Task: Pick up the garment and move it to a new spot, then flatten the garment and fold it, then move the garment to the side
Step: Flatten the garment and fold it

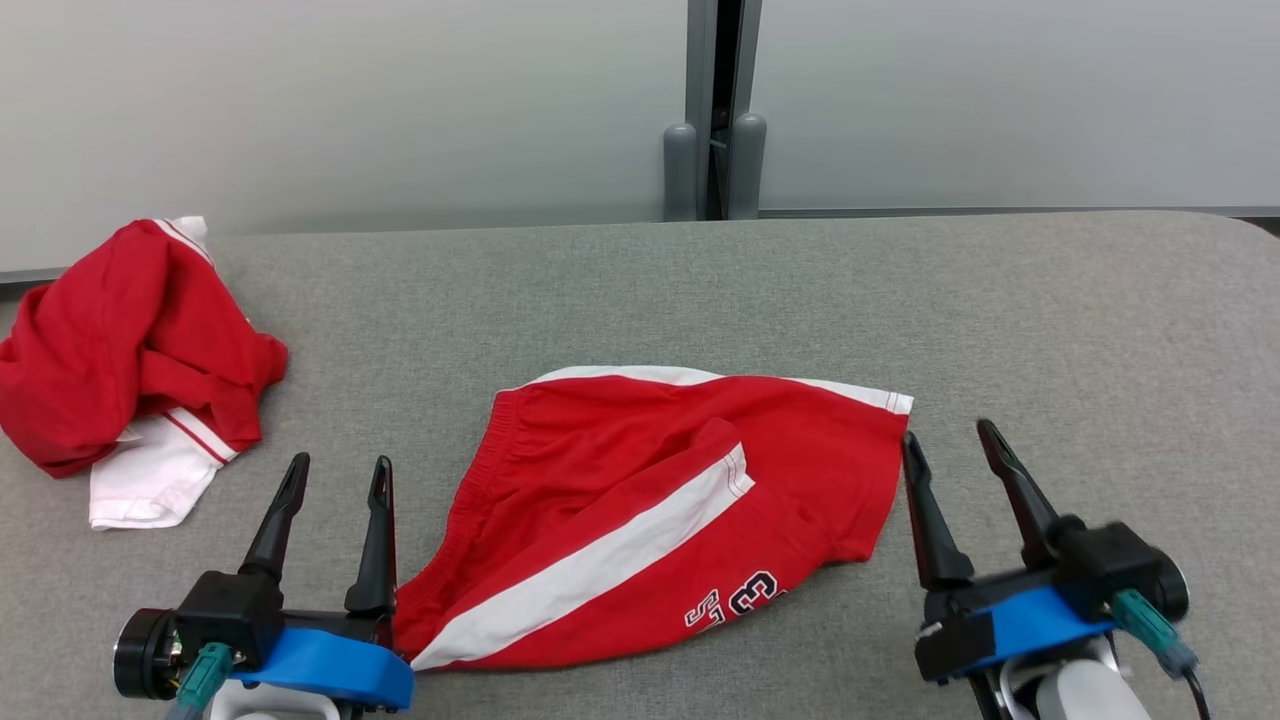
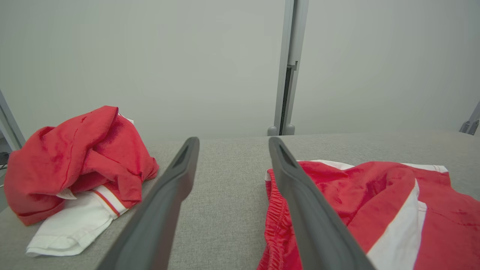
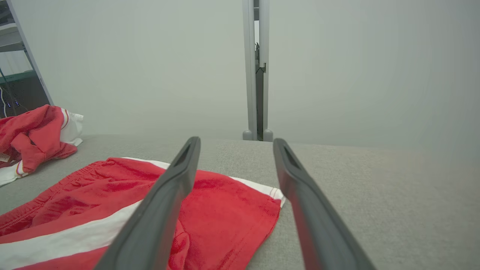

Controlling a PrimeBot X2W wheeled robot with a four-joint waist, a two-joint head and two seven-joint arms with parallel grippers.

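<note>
Lab: grey table [image 1: 700, 290], partition panels [image 1: 350, 100]

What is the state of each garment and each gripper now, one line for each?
red shorts: lying mostly spread out, one part folded over, not held.
red and white garment: crumpled in a heap, untouched.
left gripper: open, empty.
right gripper: open, empty.

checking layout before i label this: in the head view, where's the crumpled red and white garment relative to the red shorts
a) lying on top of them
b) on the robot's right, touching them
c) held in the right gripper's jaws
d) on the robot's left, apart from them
D: the crumpled garment lies near the left edge of the table, with bare gray surface between it and the red shorts in the middle.
</note>
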